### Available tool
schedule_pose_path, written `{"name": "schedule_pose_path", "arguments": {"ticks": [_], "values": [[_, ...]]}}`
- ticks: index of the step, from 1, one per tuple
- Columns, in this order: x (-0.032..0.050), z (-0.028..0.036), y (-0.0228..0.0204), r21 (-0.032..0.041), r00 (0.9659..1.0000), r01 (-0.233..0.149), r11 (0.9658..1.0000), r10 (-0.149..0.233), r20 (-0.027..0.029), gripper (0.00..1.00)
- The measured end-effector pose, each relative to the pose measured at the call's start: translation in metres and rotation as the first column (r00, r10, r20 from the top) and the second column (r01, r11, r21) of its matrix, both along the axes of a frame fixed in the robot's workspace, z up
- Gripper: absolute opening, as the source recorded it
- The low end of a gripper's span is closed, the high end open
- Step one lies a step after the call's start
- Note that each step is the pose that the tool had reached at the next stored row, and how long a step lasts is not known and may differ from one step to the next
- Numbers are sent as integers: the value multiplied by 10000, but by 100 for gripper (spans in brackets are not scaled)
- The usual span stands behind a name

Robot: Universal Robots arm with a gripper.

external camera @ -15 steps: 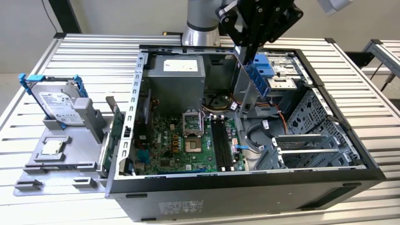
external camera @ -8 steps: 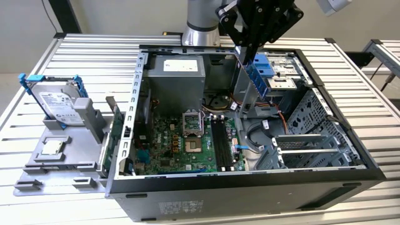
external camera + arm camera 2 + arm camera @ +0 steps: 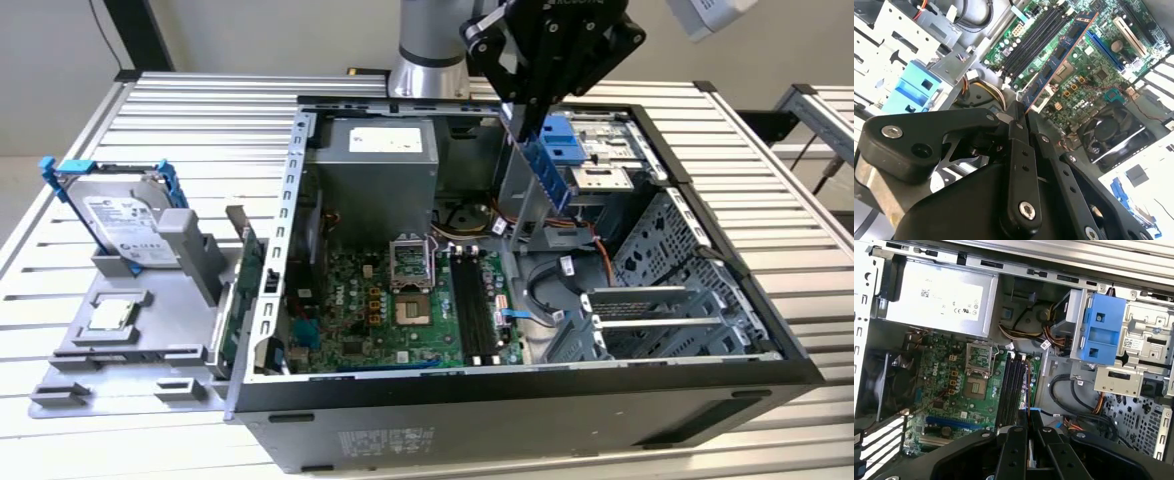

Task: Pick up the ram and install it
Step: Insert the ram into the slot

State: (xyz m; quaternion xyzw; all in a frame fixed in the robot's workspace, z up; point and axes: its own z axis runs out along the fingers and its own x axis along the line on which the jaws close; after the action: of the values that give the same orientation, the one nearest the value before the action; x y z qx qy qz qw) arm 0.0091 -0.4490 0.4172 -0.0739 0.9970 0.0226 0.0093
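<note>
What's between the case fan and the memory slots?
The CPU socket sits between the case fan and the memory slots in the first wrist view. The fingers grip the ram in the second wrist view.

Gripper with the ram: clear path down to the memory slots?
Probably yes. The gripper holds the ram above the open case; the memory slots look empty, and nothing visible sits between.

One open computer case [image 3: 534,420] stands mid-table [image 3: 200,110]. It holds one motherboard [image 3: 387,320], one power supply [image 3: 374,160], one fan [image 3: 1109,132] and four black memory slots [image 3: 1013,385]. One gripper [image 3: 527,118] clasps one memory stick [image 3: 547,170]. By the table's edge on the exterior view's left stand one hard drive [image 3: 127,220] and one grey stand [image 3: 134,345]. There are two blue brackets [image 3: 1101,327], one in the case and one around the hard drive.
</note>
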Motion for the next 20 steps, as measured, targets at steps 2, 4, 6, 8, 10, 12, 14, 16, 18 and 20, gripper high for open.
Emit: {"name": "schedule_pose_path", "arguments": {"ticks": [2, 4, 6, 8, 10, 12, 14, 16, 18, 20], "values": [[6, -21, 0, 0, 10000, -1, 10000, 1, 0, 0], [16, -44, 0, 0, 10000, 0, 10000, 0, 0, 0], [29, -67, 0, -1, 10000, 0, 10000, 0, 0, 0], [40, -89, 0, 0, 10000, 1, 10000, -1, 0, 0], [50, -108, 0, 0, 10000, 1, 10000, -1, 0, 0], [60, -128, 0, 0, 10000, 2, 10000, -2, 0, 0], [73, -148, 0, 1, 10000, 3, 10000, -3, 0, 0], [89, -168, 0, 0, 10000, 3, 10000, -3, 0, 0], [105, -186, 0, -1, 10000, 3, 10000, -3, 0, 0], [122, -206, 0, 0, 10000, 4, 10000, -4, 0, 0]]}}
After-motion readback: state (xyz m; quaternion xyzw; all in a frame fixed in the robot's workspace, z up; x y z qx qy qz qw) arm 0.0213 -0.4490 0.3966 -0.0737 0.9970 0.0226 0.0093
